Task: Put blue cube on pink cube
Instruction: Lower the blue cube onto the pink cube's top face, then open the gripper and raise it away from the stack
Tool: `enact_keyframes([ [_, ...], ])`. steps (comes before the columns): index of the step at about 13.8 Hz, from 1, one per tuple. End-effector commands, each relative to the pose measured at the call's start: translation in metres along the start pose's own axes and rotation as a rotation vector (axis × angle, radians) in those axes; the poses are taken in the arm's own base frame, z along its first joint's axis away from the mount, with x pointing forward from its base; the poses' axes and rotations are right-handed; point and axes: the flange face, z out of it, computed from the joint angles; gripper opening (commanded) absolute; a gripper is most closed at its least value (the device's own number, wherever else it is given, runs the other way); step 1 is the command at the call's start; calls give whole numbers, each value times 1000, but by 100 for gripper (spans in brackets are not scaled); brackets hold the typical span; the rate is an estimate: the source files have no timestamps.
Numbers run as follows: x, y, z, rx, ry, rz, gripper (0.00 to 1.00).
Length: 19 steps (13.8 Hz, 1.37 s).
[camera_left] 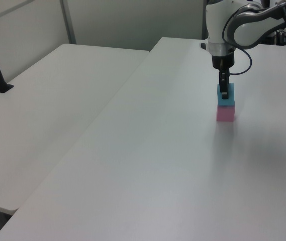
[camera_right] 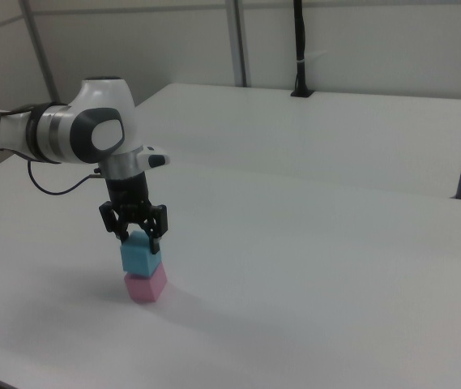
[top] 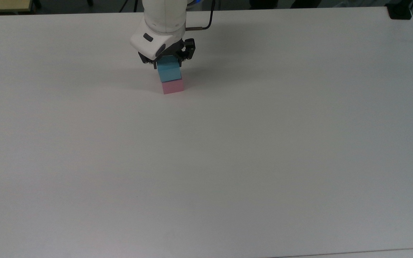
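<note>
Blue cube (top: 169,72) set on pink cube (top: 172,86), gripper (top: 166,63) around it.

The blue cube is seen resting squarely on the pink cube, which stands on the white table (top: 228,150) (towards the far edge in the top view). The blue cube's upper part is straddled by the gripper's fingers (camera_right: 155,231); in the right view they are spread about the cube's width, and whether it is gripped cannot be told.

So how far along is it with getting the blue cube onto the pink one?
Nearly done. The blue cube already sits on top of the pink cube, roughly squared up in the left view and the right view. In hand: the claw is down over the blue cube, its fingers at the cube's sides, though whether they grip it cannot be told. Left: get the fingers free of the cube, lift clear, and see whether the stack stands.
</note>
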Motion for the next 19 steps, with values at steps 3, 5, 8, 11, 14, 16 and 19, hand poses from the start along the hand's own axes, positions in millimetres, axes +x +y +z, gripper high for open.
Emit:
enact_keyframes([
  [3, -7, 7, -1, -13, 21, -5, 100],
  [5, -9, 12, -14, -12, 41, 9, 100],
  [8, -16, 18, -76, -10, 117, 59, 100],
  [11, -18, 24, -158, 17, 133, 135, 100],
  [14, -31, 17, -204, 18, 120, 129, 100],
  [16, -32, 19, -208, 18, 118, 132, 100],
  [19, -31, 16, -207, 15, 115, 145, 100],
])
